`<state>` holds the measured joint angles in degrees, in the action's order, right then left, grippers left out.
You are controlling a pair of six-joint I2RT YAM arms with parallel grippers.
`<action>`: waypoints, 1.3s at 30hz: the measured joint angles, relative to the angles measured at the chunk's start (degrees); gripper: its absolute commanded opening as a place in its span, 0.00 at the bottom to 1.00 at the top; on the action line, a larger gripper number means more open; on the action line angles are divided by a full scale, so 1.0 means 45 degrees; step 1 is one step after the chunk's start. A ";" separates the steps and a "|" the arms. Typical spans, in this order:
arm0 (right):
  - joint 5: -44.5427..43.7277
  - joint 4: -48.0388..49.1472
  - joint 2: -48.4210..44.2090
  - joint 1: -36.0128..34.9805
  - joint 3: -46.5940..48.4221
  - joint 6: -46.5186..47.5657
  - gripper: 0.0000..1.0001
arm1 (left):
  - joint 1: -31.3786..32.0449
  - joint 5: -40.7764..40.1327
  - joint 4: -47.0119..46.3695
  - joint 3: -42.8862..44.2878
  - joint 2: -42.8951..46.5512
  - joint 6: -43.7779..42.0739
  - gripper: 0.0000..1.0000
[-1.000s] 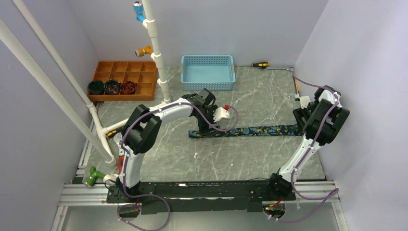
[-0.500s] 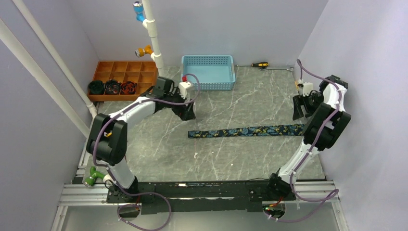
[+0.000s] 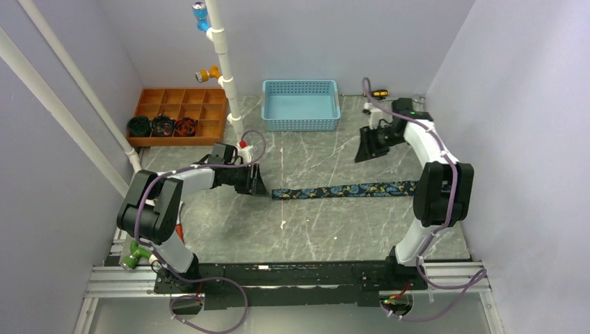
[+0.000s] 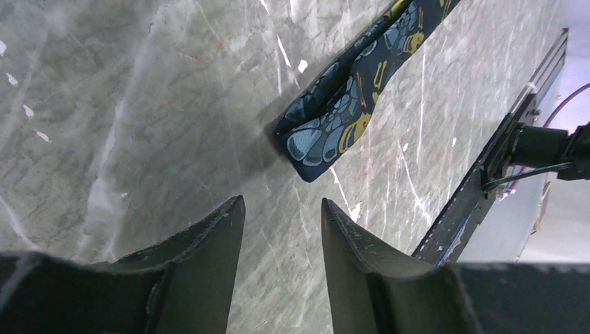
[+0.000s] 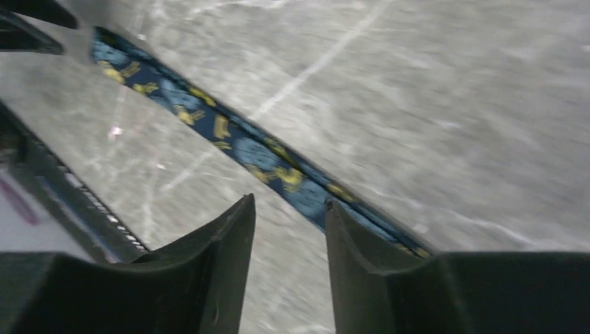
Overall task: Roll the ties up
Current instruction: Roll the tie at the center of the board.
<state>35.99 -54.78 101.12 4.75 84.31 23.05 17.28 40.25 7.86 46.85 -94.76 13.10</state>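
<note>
Checking the left gripper (image 4: 282, 209) first: fingers stood apart with nothing between them, low over the table, just short of the tie's (image 3: 348, 189) blunt end. The right gripper (image 5: 289, 205) was likewise parted and empty; its wrist view was blurred, with the tie running slantwise beyond the fingertips.

Against the frame a second earlier: the left gripper had then been down on the tie's left end and the right gripper at its right end. Both had since moved away. The left arm had swung out and come back to the left of the tie. The right arm had gone toward the far side of the table, well apart from the tie. The tie had stayed flat and unrolled across the middle, its right end hidden behind the right arm.

Surface: grey marble-look tabletop (image 3: 313, 229) with white veins. Pale lilac walls on three sides. A blue basket (image 3: 301, 104), a screwdriver (image 3: 376, 93) and a brown divided tray (image 3: 182, 104) with three dark coils (image 3: 162, 126) in its near row sat at the far side. White pipes (image 3: 222, 62) stood on the left.
</note>
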 measured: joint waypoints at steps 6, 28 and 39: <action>0.1200 0.1787 0.0340 -0.2701 -0.1146 -0.2361 0.19 | -0.0078 0.0777 -0.1175 -0.0141 -0.0044 0.0908 0.45; 0.2788 0.5372 0.3186 -0.7237 -0.1851 -0.6251 0.00 | -0.0262 0.1787 -0.2744 -0.0753 -0.1054 0.2001 0.49; 0.2263 0.5542 0.4269 -0.7232 -0.1846 -0.6421 0.00 | -0.0160 0.2565 -0.3905 -0.0753 -0.1695 0.2832 0.30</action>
<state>46.17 -29.85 120.33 -27.79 76.01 -5.85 16.56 51.79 -9.72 43.46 -102.39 25.85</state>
